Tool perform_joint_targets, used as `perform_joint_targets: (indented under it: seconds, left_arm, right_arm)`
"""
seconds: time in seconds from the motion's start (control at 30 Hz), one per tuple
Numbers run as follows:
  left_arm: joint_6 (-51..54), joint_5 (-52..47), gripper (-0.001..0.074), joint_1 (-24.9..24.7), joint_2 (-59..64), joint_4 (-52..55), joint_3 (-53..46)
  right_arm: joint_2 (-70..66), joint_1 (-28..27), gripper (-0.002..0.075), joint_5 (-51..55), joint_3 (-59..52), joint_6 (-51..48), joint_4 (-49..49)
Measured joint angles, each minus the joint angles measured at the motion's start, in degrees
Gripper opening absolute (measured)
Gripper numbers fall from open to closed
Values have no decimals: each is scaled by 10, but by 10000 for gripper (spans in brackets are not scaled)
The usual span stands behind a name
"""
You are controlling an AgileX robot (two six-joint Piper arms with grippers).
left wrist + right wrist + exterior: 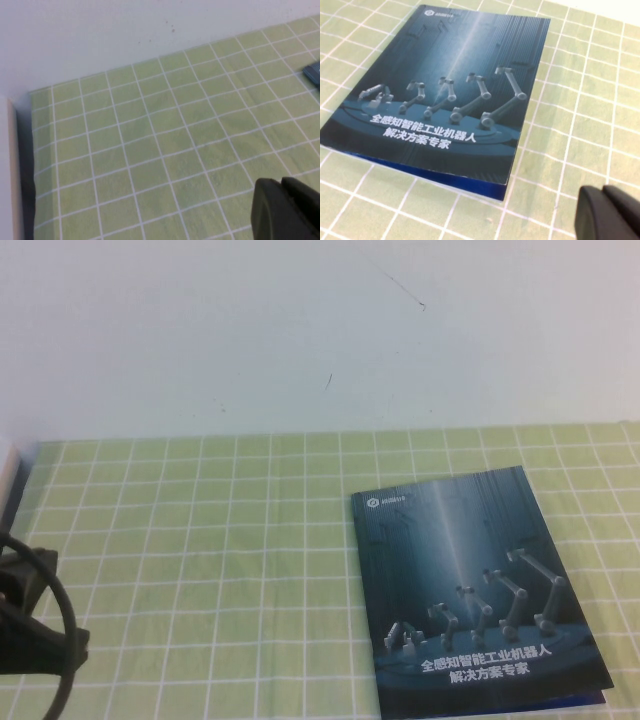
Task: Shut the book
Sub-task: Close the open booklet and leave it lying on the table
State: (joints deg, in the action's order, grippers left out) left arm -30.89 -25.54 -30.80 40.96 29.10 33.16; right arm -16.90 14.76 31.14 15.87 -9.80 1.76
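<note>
1 book (470, 590), right hand (604, 194) near, left (282, 184) far

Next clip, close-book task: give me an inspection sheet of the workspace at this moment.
Surface: green checked cloth, lying flat.
Job's things: book lies closed, cover up, on the cloth's right side.
Clutter: nothing seen.
Grippers: left gripper shut, above bare cloth, well away from the book; right gripper shut, above cloth just beside the book, not touching it.
Cables: black cable loops at the near left edge.
Surroundings: plain white wall behind the table.
</note>
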Motion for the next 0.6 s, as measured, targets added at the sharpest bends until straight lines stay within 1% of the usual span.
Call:
perform_joint_targets:
  seconds: [0.2,0.33,0.43,0.53,0.6]
  left_arm:
    - [1,-2,-4,0,-2,0,-1]
    - [1,0,-4,9,-45,-2,-24]
    - [1,5,-4,47,-119,-4,-67]
    - [1,25,-4,99,-196,-35,-134]
    - [1,57,-4,139,-247,-63,-192]
  right_arm:
    - [0,0,-3,0,-1,1,0]
    - [0,0,-3,6,-1,1,0]
    - [0,0,-3,17,-1,1,1]
    - [0,0,-3,20,-1,1,1]
    - [0,0,-3,21,-1,1,1]
